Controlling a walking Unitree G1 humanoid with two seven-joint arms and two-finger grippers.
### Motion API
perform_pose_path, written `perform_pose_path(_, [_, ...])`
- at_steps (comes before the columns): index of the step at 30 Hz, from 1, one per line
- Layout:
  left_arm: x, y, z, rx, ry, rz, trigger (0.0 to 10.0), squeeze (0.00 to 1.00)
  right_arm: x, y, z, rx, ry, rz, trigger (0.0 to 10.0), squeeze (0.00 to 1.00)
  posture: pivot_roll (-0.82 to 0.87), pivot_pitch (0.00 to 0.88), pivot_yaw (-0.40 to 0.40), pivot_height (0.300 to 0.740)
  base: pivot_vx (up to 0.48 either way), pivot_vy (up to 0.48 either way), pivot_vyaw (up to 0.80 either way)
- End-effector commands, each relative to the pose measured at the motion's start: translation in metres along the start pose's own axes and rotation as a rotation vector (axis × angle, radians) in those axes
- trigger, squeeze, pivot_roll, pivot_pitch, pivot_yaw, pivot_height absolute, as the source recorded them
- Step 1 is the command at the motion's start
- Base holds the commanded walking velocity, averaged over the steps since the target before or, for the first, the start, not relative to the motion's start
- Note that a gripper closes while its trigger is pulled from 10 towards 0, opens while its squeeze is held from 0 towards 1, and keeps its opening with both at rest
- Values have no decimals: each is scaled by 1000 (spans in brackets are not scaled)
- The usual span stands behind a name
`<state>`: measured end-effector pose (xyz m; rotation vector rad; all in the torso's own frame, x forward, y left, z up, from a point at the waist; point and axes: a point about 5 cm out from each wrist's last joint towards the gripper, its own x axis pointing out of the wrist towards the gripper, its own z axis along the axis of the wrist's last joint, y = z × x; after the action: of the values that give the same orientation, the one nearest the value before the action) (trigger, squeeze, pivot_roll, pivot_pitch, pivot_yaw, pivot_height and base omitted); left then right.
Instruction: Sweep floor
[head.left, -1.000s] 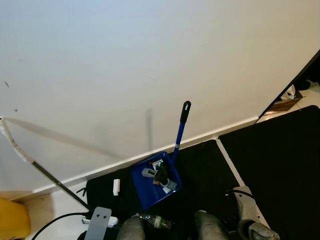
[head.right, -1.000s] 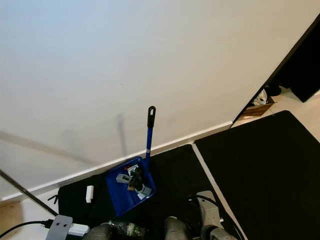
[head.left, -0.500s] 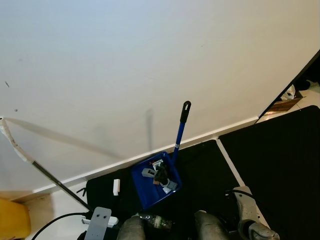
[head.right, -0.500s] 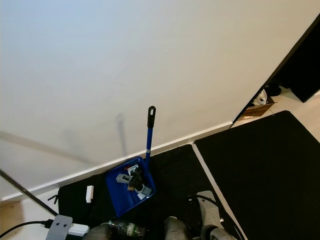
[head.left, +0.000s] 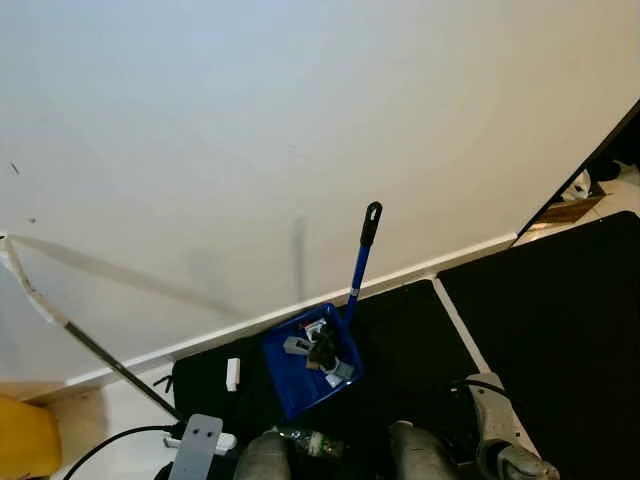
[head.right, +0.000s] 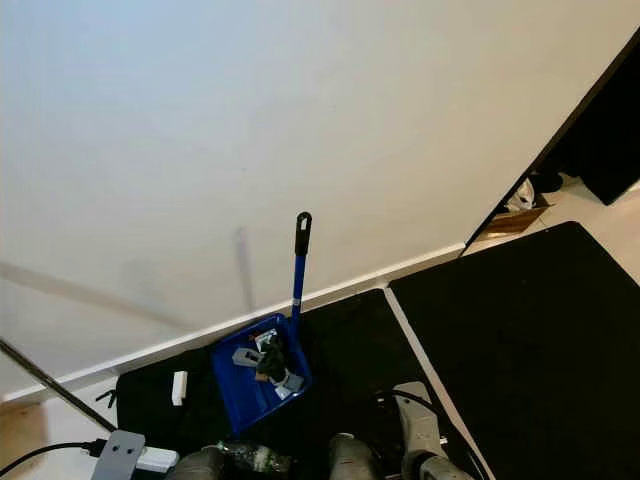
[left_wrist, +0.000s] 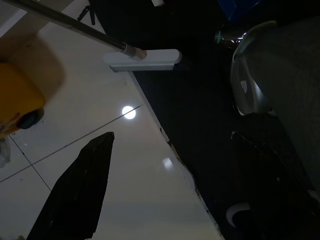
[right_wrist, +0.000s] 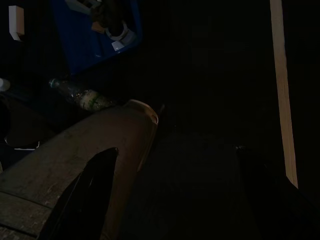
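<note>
While the robot stands facing the white wall (head.left: 250, 130), the blue dustpan (head.left: 300, 368) sits on the black mat (head.left: 410, 340) just in front of its feet, holding a small heap of grey and dark scraps (head.left: 320, 348), with its blue handle (head.left: 357, 268) rising upright to a black grip near the baseboard. A plastic bottle (head.left: 310, 440) lies on the mat right beside the robot's legs. Off to the robot's left, a long metal pole (head.left: 95, 350) slants down to a flat white head (left_wrist: 142, 59) across the edge of the black mat, near something yellow (left_wrist: 17, 97). Both arms hang low: the left gripper (left_wrist: 165, 190) has its fingers spread wide and empty, and the right gripper (right_wrist: 175, 195) too stands wide apart over the dark mat.
</note>
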<state>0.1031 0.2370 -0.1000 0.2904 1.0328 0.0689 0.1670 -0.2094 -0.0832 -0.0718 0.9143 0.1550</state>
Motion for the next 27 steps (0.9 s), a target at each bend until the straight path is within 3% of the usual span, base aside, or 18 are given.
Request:
perform_pose_path(1, [-3,-6,-10,-12,36,-16,10000,0,-3,-1,-11,17,36,-9,10000,0,14,145,-38,740,0,0,0])
perform_pose_path(27, [-4,-6,-12,-3,38,-15,10000,0,-3,-1,-10,20,33,-9,10000,0,13,143,-33,740,0,0,0])
